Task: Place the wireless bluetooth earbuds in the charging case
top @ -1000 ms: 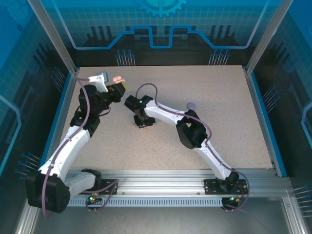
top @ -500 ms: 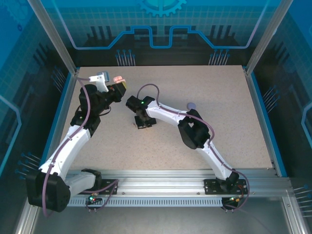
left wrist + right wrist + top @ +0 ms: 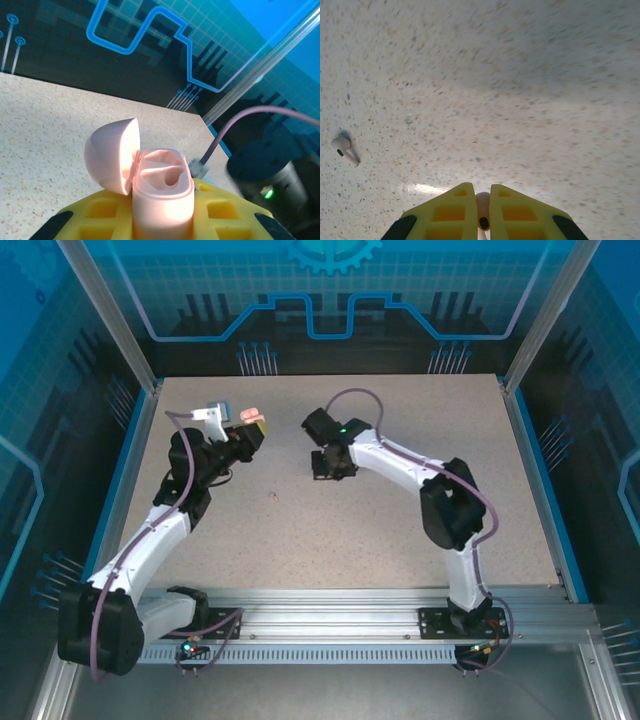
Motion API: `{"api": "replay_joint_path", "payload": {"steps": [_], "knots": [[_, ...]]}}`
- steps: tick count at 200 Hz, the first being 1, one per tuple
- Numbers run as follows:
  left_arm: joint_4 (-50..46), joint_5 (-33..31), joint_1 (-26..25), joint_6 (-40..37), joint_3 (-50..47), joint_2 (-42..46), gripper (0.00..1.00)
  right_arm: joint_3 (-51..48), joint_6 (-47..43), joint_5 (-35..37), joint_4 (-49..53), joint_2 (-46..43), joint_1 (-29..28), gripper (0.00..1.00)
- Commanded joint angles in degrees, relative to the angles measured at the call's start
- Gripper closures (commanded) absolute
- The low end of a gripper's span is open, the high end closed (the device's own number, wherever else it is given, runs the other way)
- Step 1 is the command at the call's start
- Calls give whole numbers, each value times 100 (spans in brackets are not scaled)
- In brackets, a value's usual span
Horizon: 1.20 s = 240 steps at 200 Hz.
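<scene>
In the left wrist view a pale pink charging case (image 3: pixel 162 186) stands upright with its lid (image 3: pixel 111 156) swung open to the left and both wells empty. My left gripper (image 3: pixel 162 220) is shut on the case body; from above the case (image 3: pixel 246 413) sits at the tip of that gripper (image 3: pixel 250 424). My right gripper (image 3: pixel 482 212) is shut on a pale pink earbud (image 3: pixel 482 209) and hangs above the table; in the top view this gripper (image 3: pixel 329 470) is right of the case. A second pink earbud (image 3: pixel 343 148) lies loose on the table (image 3: pixel 272 497).
The speckled beige table (image 3: pixel 400 530) has a blue raised border and aluminium posts at its far corners. Behind the left gripper run a purple cable (image 3: pixel 235 127) and the dark right arm (image 3: pixel 262 172).
My right gripper shut on a pink earbud, rose and moved back and to the right, leaving the other bud on the table. The left arm shifted a little rightward with the case.
</scene>
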<state>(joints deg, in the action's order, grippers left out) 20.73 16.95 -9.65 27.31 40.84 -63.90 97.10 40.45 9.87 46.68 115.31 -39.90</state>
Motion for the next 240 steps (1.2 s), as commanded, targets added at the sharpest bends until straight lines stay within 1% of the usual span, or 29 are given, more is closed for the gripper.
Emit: {"api": "replay_joint_path", "payload": {"steps": [1,30,56,84,111,127,144,164,200,240], "knots": [[799,440,-241,-266,-211,5,100,-353,-188,-155,-365,-622,252,89],[1128,491,-781,-815,-350,-82,100,-650,-364,-315,-628,-1439,579,89],[1254,327,-1250,-1312,-291,-231,100,-801,-507,-507,-948,-2184,808,89],[1533,232,-1506,-1560,-227,-340,100,-857,-597,-744,-1316,-2899,981,88],[1775,-109,-1831,-2124,-167,-292,100,-1004,-678,-930,-1866,-3525,1053,88],[1868,-476,-2037,-2479,-59,-268,100,-1164,-703,-1055,-2315,-3890,1059,88],[2043,-892,-2280,-2905,73,-334,100,-1343,-696,-1159,-2777,-4206,1063,88],[2348,-1228,-2512,-3244,251,-504,100,-1555,-673,-1206,-3289,-4527,1063,87],[2528,-1328,-2892,-3818,812,-851,100,-1902,-676,-1340,-4070,-4939,1046,87],[2622,-1282,-3086,-4149,1252,-1145,100,-2393,-780,-1556,-4914,-5284,953,87]]}}
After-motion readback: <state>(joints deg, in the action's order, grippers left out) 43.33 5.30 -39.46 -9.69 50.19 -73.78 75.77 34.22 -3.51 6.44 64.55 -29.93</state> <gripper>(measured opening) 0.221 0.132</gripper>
